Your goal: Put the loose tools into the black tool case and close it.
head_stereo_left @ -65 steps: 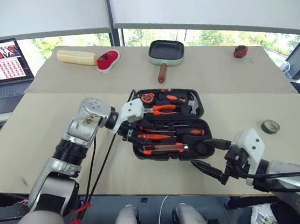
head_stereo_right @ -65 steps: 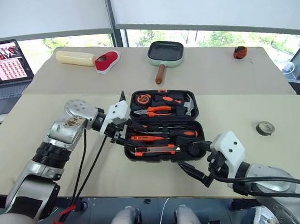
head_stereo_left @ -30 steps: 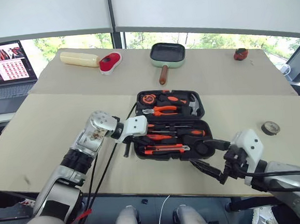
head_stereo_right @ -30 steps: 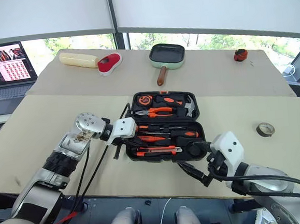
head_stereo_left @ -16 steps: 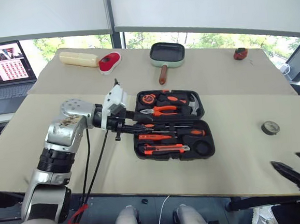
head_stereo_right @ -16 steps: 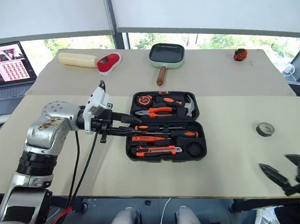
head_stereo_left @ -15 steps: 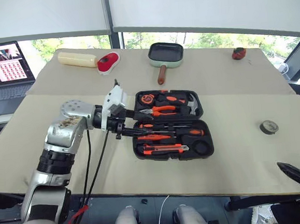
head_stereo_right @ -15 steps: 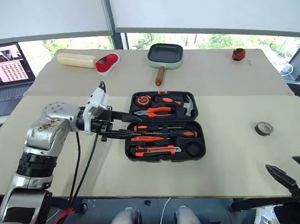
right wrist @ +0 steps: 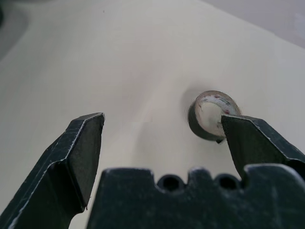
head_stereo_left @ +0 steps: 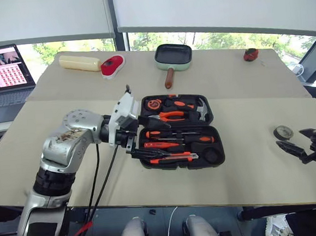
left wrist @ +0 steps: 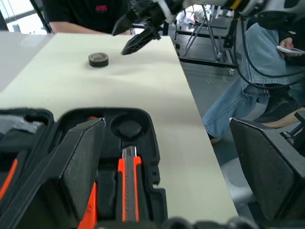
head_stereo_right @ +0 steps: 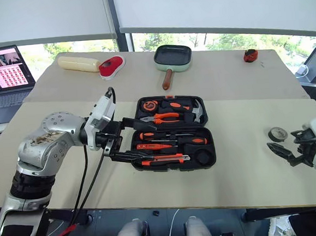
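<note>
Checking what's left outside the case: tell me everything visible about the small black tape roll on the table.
The small black tape roll is a short dark ring with a pale inner core, lying flat on the beige table, well right of the open black tool case. Nothing touches it. The right gripper hangs near it with jaws open, not around it yet; in the right wrist view the roll sits close to one finger.

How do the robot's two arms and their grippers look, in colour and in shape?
Both arms are silver metal with black joints and white wrist housings. Black cables run along them. The left gripper and the right gripper each have two black, tapered fingers.
</note>
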Controlling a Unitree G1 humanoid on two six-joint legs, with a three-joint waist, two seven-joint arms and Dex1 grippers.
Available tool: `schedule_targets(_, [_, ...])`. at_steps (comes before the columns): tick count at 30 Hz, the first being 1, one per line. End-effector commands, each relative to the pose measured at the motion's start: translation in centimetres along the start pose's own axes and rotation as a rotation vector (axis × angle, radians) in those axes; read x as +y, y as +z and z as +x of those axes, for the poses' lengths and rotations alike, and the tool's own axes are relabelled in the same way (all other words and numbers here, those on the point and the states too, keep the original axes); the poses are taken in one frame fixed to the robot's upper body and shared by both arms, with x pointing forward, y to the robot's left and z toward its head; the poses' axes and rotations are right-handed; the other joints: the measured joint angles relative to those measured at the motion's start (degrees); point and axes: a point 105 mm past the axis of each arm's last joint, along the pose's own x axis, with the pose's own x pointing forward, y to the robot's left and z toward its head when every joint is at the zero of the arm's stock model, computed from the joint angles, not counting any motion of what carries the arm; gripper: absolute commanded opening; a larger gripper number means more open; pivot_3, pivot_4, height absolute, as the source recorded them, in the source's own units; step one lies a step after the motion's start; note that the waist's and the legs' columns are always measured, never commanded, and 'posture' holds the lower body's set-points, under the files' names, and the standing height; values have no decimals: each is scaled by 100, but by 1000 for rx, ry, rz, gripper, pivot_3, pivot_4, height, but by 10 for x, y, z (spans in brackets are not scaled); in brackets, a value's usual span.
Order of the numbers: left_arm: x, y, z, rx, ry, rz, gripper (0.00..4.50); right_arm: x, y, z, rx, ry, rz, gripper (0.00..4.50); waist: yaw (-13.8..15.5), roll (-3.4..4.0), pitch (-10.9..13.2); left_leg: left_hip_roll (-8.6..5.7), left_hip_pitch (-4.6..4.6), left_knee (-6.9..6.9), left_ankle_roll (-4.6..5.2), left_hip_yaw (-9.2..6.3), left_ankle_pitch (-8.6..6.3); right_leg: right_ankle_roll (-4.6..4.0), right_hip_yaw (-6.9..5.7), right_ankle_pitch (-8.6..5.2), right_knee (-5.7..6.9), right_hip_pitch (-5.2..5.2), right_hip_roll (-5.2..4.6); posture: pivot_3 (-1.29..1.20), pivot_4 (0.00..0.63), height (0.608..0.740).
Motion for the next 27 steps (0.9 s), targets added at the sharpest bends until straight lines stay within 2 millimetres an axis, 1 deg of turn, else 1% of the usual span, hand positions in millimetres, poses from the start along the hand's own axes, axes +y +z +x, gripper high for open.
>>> schedule_targets(1, [-3,9,-3,5,24,59,4457,-16,-1,7,39,-16,-61,4500,-4,0,0,0,0,0,0,0,0,1,0,0,0,0,0,0,150,740])
schedule_targets(4, [-4,8,-5,10,40,62,4457,-24,-1,16,44,-14,-47,4500,-14,5,1,-5,2,0,0,1,0,3,3,1,1,1,-4,0,150,740])
schedule_targets(9, [-3,7,-7,15,69,63,4457,-24,-3,27,61,24,-91,4500,-39,5,2,-5,3,-3,0,0,0,3,3,1,0,0,-3,0,150,740])
schedule_targets(12, [-3,7,-8,18,80,64,4457,-22,-4,30,48,57,-104,4500,-38,9,4,-5,3,-5,0,0,0,3,3,1,-1,-1,-4,0,150,740])
schedule_targets(16, [-3,7,-8,16,89,69,4457,-22,-4,31,21,53,-136,4500,-37,9,4,-7,3,-7,0,0,0,4,3,0,-1,0,-5,0,150,740])
schedule_targets(18, [-4,7,-7,15,90,70,4457,-18,-5,27,28,75,-123,4500,-36,9,4,-7,4,-7,0,1,0,4,3,1,0,0,-5,0,150,740])
schedule_targets(21, [-5,7,-6,12,88,71,4457,-10,0,18,14,112,-178,4500,-25,9,4,-7,4,-8,0,0,0,4,3,0,0,0,-5,0,150,740])
schedule_targets(24, [-4,5,-3,11,84,72,4457,4,18,16,-41,158,-200,4500,-37,10,4,-8,4,-9,0,1,0,5,5,0,1,0,-6,0,150,740])
schedule_targets(27, [-3,4,2,5,78,68,4457,2,25,18,-39,143,-208,4500,-57,11,5,-8,16,-8,0,3,0,5,10,0,4,4,-6,0,150,740])
